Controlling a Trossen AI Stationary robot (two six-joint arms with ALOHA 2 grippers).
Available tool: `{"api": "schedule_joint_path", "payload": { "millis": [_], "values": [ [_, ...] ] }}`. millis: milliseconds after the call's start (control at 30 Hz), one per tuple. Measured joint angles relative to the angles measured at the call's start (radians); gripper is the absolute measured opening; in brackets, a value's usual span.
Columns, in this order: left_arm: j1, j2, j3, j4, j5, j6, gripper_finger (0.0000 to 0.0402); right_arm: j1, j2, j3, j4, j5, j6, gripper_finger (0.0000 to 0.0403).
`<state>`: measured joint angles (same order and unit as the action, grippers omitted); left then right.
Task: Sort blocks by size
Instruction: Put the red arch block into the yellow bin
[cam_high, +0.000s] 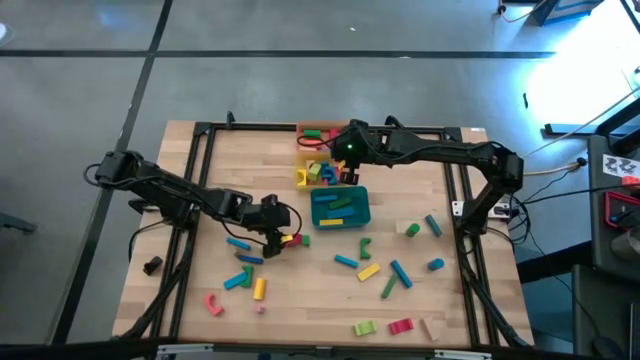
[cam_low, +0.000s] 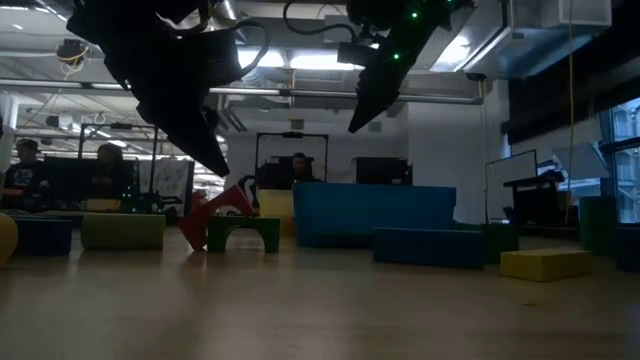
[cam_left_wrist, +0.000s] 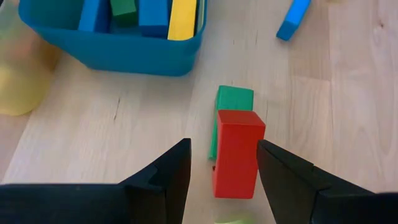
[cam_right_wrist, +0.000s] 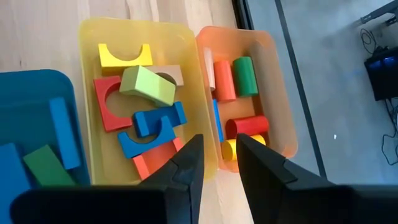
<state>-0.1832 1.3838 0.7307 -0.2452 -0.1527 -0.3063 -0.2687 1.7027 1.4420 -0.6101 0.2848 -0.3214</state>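
The blocks (cam_high: 370, 270) lie scattered over the lower half of the high view, with more already sorted into the teal tray (cam_high: 362, 213) at centre and the yellow tray (cam_right_wrist: 87, 93) and orange tray (cam_right_wrist: 273, 87) above it. They appear to be small, rigid, painted pieces: light, stiff and not fragile, though the smooth faces could slip, so flat opposing sides are the sound place to grip rather than corners or curved ends. The red block (cam_left_wrist: 237, 152) sits low and centre in the left wrist view, between the fingers of the left gripper (cam_left_wrist: 224, 168); it appears tilted up against a green block (cam_left_wrist: 233, 106) just behind it. The fingers stand spread either side of it, the right-hand finger touching or just beside its face and a clear gap on the other side; whether the block is already pinched cannot be told with certainty. In the high view this gripper shows left of centre, below and left of the teal tray. The right gripper (cam_right_wrist: 219, 163) hovers over the seam between the yellow and orange trays, upper centre of the high view, fingers drawn close with a narrow gap and nothing visible between them.
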Motion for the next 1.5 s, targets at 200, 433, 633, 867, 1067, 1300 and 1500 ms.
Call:
{"api": "schedule_joint_path", "payload": {
  "millis": [200,433,633,867,1067,1300,1500],
  "values": [
    [0.001,0.017,0.0,0.003,0.0,-0.056,0.0167,0.0,0.0,0.0,0.0,0.0,0.001,0.0097],
    [0.001,0.135,0.004,0.071,-0.014,-0.104,0.0167,0.0,0.0,0.0,-0.018,-0.001,0.001,0.0097],
    [0.001,0.122,-0.002,0.032,-0.011,-0.033,0.0167,0.0,0.0,0.0,-0.054,-0.001,0.001,0.0097],
    [0.001,0.079,-0.001,0.046,-0.01,-0.027,0.0167,0.0,0.0,0.0,-0.051,-0.001,0.001,0.0097],
    [0.0,0.08,-0.001,0.053,-0.01,-0.028,0.0166,0.0,0.0,0.0,-0.053,-0.008,0.001,0.0097],
    [0.0,0.08,-0.001,0.092,0.04,0.0,0.0166,0.0,0.0,0.0,-0.073,-0.009,0.001,0.0097],
    [-0.005,0.08,0.0,0.116,0.049,0.049,0.0166,0.0,0.0,0.0,-0.084,-0.009,0.001,0.0097]
  ]
}}
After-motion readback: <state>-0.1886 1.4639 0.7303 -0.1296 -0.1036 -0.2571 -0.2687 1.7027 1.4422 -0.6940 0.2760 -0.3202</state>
